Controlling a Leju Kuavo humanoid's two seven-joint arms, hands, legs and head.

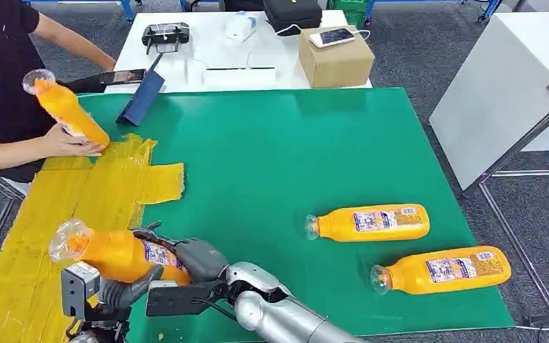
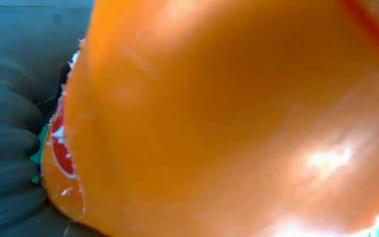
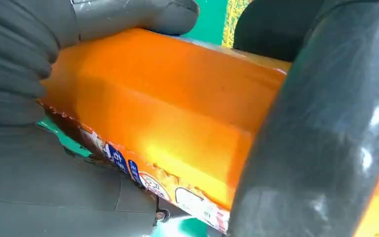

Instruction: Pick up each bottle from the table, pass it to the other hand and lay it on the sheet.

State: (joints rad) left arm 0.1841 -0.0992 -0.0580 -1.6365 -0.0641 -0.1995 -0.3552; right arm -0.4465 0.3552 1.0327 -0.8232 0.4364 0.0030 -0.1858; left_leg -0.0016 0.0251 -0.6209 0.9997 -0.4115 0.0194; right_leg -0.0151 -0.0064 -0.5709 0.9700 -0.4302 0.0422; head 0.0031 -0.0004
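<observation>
Mid-handover. Held bottle (image 1: 118, 255) lifted low over the near left of the bench (image 1: 271, 164), at the edge where green mat meets yellow sheet (image 1: 50, 214), cap end pointing out over the sheet. Right hand (image 1: 186, 259) wrapped round the labelled body, thumb and dark fingers (image 3: 321, 123) closed on the orange plastic in the right wrist view. Left hand (image 1: 125, 289) cupped beneath, fingers curled up against the underside; in the left wrist view just orange bottle pressed close against the ribbed cover, so firmness of that grasp hard to judge. Probably both hands on it at once, the pass not yet finished.

Next move, by the look of it: secure the left grip first, then loosen the right and draw it clear without dragging the bottle; after that, swing left and lay the bottle flat on the sheet.

Two more bottles (image 1: 368, 222) (image 1: 443, 270) lying on their sides on the mat to the right, near each other but apart, not yet handled. At the far left, a person's hand (image 1: 68, 143) gripping another bottle (image 1: 64, 107) tilted over the sheet's far end.
</observation>
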